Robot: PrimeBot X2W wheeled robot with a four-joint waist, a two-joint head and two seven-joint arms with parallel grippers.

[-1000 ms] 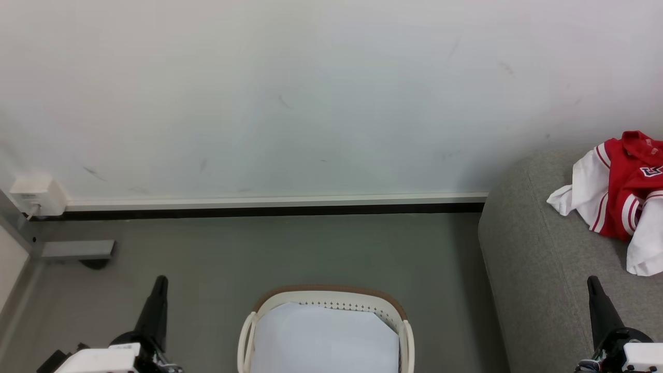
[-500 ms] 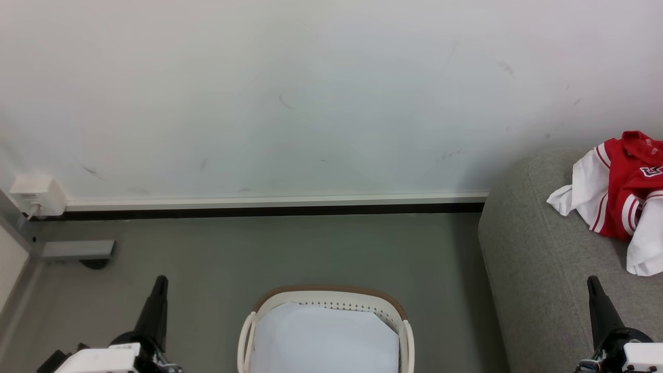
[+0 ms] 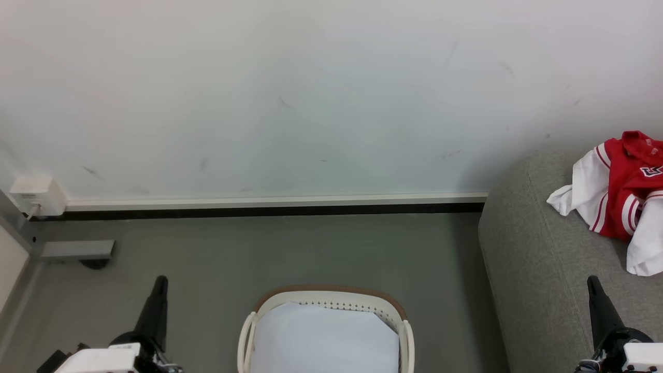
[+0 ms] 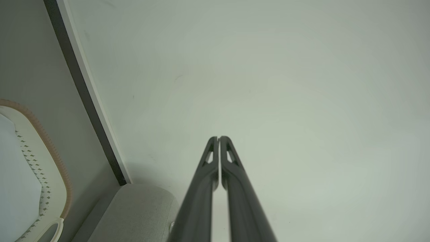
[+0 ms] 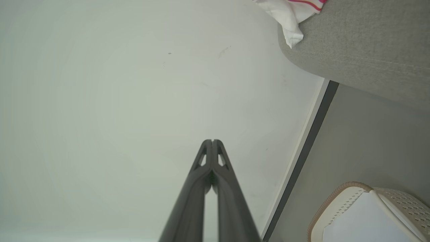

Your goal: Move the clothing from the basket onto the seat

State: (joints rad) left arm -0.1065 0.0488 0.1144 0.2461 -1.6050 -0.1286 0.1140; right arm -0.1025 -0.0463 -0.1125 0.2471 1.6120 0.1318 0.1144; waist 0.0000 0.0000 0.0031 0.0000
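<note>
Head view, and the basket [image 3: 331,290] sits at six o'clock on the grey floor [image 3: 311,248], brown rim up top, rows of small holes along its far wall. Inside it lies a flat white sheet [image 3: 323,336], covering what can be seen of the bottom.

Over at three o'clock, there's the clothing [image 3: 624,181]: a red garment with white red-striped sleeves and a bit of dark lettering, crumpled on top of the seat [image 3: 538,259], running off the frame edge. The seat's rounded grey corner swings down from three to five o'clock, just beside the basket but not touching it.

Left claw [image 3: 160,282] stands at seven o'clock, pointing to twelve, over bare floor and well apart from the basket. In its wrist view the two dark fingers are pressed together at the tips, nothing between them.

Right claw [image 3: 593,282] stands at five o'clock, over the seat's front part, below the clothing and clear of it. Its wrist view shows the same: fingers pinched together, gripping nothing, aimed at the pale wall [image 3: 311,103], with a white sleeve end hanging off the seat corner at one o'clock.
</note>
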